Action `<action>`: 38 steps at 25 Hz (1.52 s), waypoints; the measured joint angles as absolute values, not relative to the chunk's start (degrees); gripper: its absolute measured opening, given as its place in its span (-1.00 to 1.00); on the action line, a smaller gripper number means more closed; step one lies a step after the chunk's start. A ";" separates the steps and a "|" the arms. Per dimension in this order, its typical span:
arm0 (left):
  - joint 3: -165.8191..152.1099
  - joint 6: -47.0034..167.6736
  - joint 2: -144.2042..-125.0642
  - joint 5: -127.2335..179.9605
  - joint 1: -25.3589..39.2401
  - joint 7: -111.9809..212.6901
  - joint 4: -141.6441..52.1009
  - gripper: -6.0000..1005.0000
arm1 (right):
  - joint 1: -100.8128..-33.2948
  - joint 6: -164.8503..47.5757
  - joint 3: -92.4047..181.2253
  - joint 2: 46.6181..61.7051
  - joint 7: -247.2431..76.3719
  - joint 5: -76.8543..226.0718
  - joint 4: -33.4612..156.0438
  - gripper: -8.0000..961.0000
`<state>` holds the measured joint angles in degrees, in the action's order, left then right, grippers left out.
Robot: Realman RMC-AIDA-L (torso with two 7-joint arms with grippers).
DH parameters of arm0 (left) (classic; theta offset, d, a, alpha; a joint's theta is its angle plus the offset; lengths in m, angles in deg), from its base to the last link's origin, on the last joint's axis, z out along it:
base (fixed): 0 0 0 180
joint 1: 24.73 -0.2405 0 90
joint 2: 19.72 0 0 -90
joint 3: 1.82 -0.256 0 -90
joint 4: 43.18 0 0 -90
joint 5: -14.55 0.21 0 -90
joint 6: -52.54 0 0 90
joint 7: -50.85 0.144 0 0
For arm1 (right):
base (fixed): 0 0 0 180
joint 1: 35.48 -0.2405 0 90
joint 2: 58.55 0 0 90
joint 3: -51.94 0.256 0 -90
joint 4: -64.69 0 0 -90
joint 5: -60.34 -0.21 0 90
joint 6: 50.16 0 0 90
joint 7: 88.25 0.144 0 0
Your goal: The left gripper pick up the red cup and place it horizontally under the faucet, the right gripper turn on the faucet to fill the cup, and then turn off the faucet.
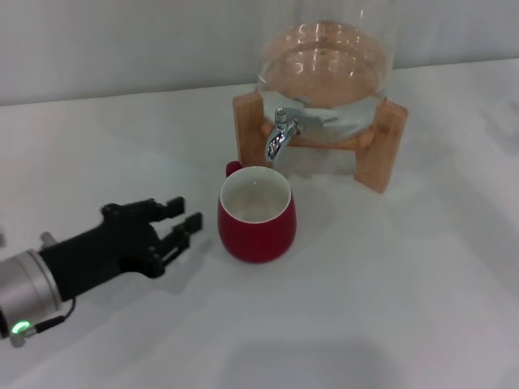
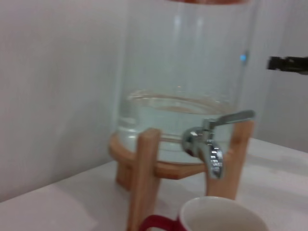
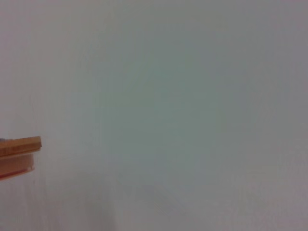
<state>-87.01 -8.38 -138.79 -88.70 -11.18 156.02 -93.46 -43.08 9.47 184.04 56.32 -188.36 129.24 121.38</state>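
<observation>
The red cup [image 1: 257, 214] is being shown upright on the table [image 1: 389, 292], just below the faucet [image 1: 281, 134]. The left gripper [image 1: 180, 222] is being held beside it, fingers [image 1: 191, 221] released and apart from the cup.

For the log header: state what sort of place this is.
Probably a lab or demo bench set up as a drinks station: a bare white table against a plain wall, a glass dispenser on a wooden stand with a chrome faucet, and a red cup beside the left end effector.
</observation>
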 joint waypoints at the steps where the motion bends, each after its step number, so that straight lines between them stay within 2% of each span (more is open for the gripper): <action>1: -87.40 -8.65 -138.75 -88.64 -11.00 156.27 -93.44 -0.32 | -43.10 9.41 184.04 56.32 -188.36 129.24 121.37 0.32; 7: -87.72 -9.31 -138.75 -88.46 -9.02 156.36 -92.20 -0.32 | -43.40 9.10 184.04 56.32 -188.38 129.24 121.38 0.32; 19: -87.06 -5.37 -138.81 -88.47 -1.08 156.83 -84.24 -0.32 | -43.73 8.55 184.13 56.32 -188.45 129.25 121.28 0.32; 33: -85.22 -2.33 -138.89 -89.01 3.56 157.90 -80.55 -0.32 | -43.83 8.38 184.12 56.32 -188.89 129.25 121.28 0.32; 38: -85.32 -3.07 -139.03 -89.08 3.38 159.67 -80.39 -0.32 | -43.60 8.56 184.12 56.32 -188.89 129.25 121.17 0.32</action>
